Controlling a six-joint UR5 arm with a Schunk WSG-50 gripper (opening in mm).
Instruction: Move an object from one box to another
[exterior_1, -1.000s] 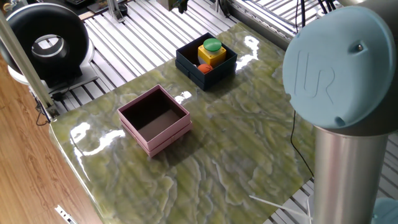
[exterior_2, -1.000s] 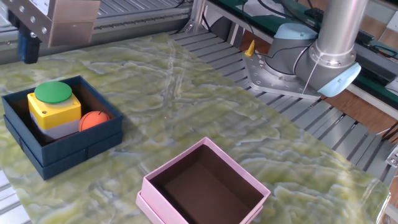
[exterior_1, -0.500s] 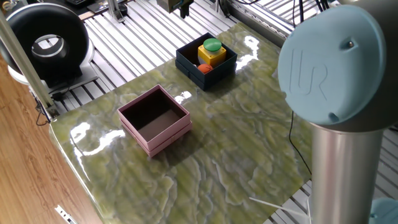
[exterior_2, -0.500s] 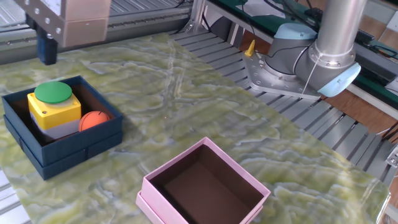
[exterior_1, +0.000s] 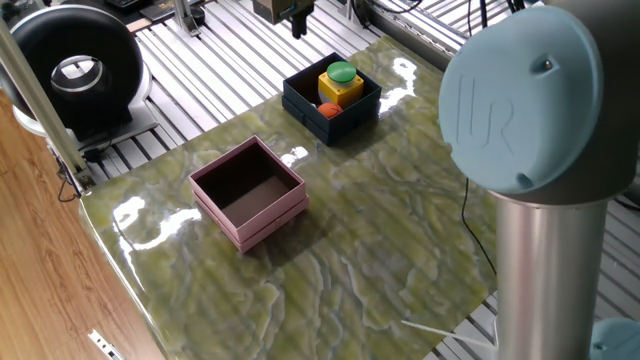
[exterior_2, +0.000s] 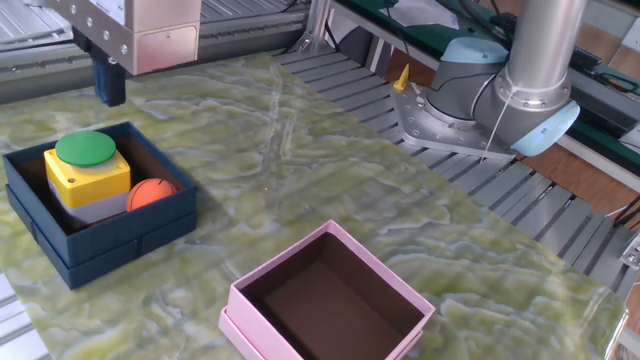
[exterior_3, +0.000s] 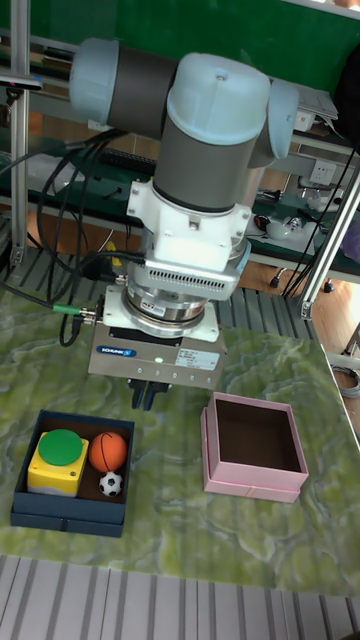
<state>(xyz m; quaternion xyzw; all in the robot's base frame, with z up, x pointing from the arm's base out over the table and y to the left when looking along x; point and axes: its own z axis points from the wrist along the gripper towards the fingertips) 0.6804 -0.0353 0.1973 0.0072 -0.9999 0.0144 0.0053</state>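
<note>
The dark navy box (exterior_1: 300, 105) (exterior_2: 120, 245) (exterior_3: 65, 520) stands at the far end of the green marbled table. It holds a yellow block with a green button (exterior_1: 340, 85) (exterior_2: 85, 170) (exterior_3: 58, 462), an orange ball (exterior_2: 152, 192) (exterior_3: 107, 450) and a small black-and-white ball (exterior_3: 111, 484). The pink box (exterior_1: 270, 220) (exterior_2: 250, 335) (exterior_3: 250, 478) sits apart from it, its brown inside bare. My gripper (exterior_1: 298, 18) (exterior_2: 108, 85) (exterior_3: 146, 396) hangs above and just behind the navy box, its dark fingers slightly apart and holding nothing.
A black ring-shaped device (exterior_1: 75, 65) stands off the table's far left corner. The arm's base (exterior_2: 470, 100) is mounted beside the table on slatted aluminium. The arm's big grey-blue joint (exterior_1: 530, 100) blocks the right of one fixed view.
The gripper has moved closer to the navy box and a little lower. The boxes and their contents have not moved.
</note>
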